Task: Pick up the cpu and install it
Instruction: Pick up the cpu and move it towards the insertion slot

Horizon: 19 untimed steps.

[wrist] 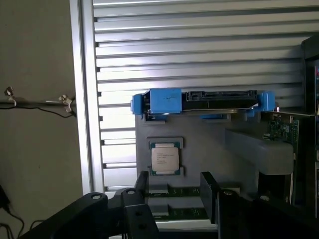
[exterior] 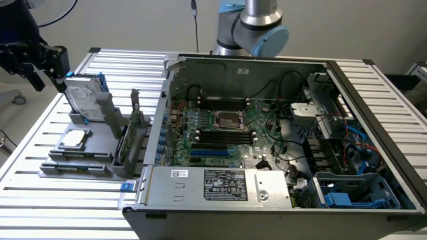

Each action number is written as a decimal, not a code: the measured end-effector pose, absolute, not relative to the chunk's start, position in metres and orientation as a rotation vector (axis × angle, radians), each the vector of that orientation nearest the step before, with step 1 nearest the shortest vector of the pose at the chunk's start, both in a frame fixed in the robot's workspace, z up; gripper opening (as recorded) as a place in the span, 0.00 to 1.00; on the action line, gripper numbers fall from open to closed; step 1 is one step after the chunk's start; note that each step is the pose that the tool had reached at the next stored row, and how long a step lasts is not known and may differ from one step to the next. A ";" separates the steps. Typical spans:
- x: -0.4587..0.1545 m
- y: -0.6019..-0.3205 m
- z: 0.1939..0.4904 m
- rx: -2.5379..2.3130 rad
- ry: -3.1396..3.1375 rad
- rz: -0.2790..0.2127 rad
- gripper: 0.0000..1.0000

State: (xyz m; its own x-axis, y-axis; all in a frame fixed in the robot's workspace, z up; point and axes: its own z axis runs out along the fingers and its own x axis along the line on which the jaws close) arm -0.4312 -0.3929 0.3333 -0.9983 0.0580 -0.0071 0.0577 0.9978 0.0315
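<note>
Pincer (wrist: 174, 186), jaws apart and empty, hangs at the exterior view's upper left; cpu (exterior: 75, 139) lies flat in grey holder (exterior: 100, 146), evidently presented for pickup.

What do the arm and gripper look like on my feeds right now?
The arm is a silver-grey tube with pale blue caps on its joints. The gripper is matte black, with two flat, blocky fingers on angular black links that have small round pivot pins. I can't make out any markings on it.
</note>
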 end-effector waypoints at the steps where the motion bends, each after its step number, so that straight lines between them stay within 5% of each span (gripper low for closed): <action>1: -0.431 -0.393 0.331 0.091 3.132 0.049 0.54; 19: -0.431 -0.393 0.299 0.087 3.132 0.049 0.54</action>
